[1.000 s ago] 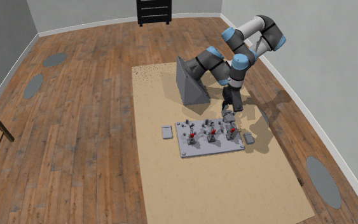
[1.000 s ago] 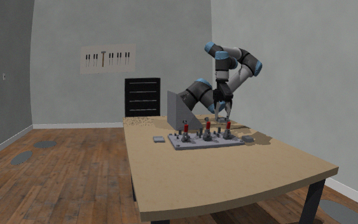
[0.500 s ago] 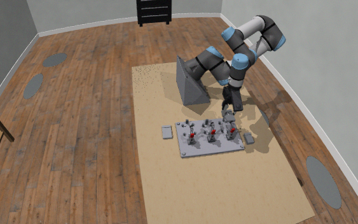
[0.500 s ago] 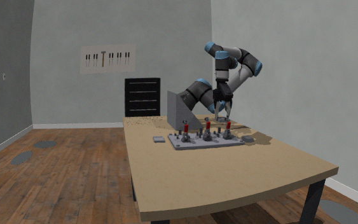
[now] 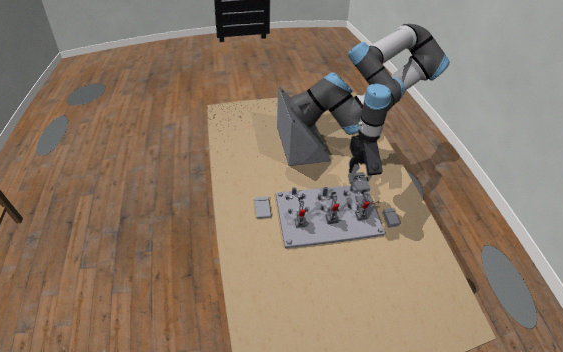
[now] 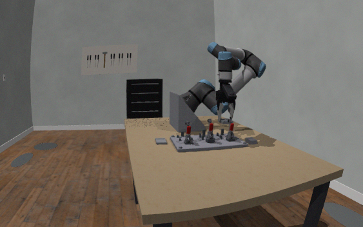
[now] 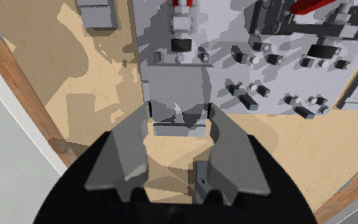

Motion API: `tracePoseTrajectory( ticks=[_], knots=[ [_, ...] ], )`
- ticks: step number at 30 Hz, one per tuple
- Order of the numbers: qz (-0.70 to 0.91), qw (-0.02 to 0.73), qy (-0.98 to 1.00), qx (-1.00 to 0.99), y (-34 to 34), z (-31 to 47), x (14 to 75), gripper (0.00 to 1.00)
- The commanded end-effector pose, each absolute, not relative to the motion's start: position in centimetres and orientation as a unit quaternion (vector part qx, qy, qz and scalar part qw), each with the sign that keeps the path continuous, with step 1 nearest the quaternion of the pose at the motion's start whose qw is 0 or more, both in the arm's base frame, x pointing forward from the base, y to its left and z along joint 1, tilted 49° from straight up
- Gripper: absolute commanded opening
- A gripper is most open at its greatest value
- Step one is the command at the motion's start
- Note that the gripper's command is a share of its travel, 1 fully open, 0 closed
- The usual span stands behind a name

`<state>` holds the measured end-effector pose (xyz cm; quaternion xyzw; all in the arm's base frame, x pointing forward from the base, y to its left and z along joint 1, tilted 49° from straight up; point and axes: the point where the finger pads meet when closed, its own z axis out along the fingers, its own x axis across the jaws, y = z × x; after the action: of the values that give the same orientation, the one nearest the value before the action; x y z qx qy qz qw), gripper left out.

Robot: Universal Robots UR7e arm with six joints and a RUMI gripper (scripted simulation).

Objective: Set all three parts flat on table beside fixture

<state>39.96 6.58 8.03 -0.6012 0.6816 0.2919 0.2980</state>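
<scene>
The grey fixture plate (image 5: 330, 217) lies on the table with three red-handled clamps on it. My gripper (image 5: 360, 181) points straight down at the plate's rear right corner and is shut on a flat grey part (image 7: 176, 95), held by its near edge between the fingers. I cannot tell whether the part still touches the plate. A second grey part (image 5: 262, 207) lies flat on the table left of the fixture. A third part (image 5: 391, 217) lies flat on the table to the right of it; it also shows in the wrist view (image 7: 96, 12).
A grey wedge-shaped arm mount (image 5: 299, 132) stands behind the fixture. Small posts and pins stick up from the plate (image 7: 260, 90) beside the held part. The table's right edge (image 7: 25, 100) is close to the gripper.
</scene>
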Motion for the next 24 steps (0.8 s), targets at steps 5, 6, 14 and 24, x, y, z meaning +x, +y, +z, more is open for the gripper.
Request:
tracePoseTrajectory(
  ticks=[5, 6, 14, 24],
  knots=[
    [0.291, 0.298, 0.682, -0.601, 6.8, 8.3, 40.0, 0.0],
    [0.291, 0.298, 0.682, -0.601, 6.9, 8.4, 40.0, 0.0],
    [0.291, 0.298, 0.682, -0.601, 7.5, 9.2, 40.1, 0.0],
    [0.291, 0.298, 0.682, -0.601, 9.4, 11.4, 40.4, 0.0]
  ],
)
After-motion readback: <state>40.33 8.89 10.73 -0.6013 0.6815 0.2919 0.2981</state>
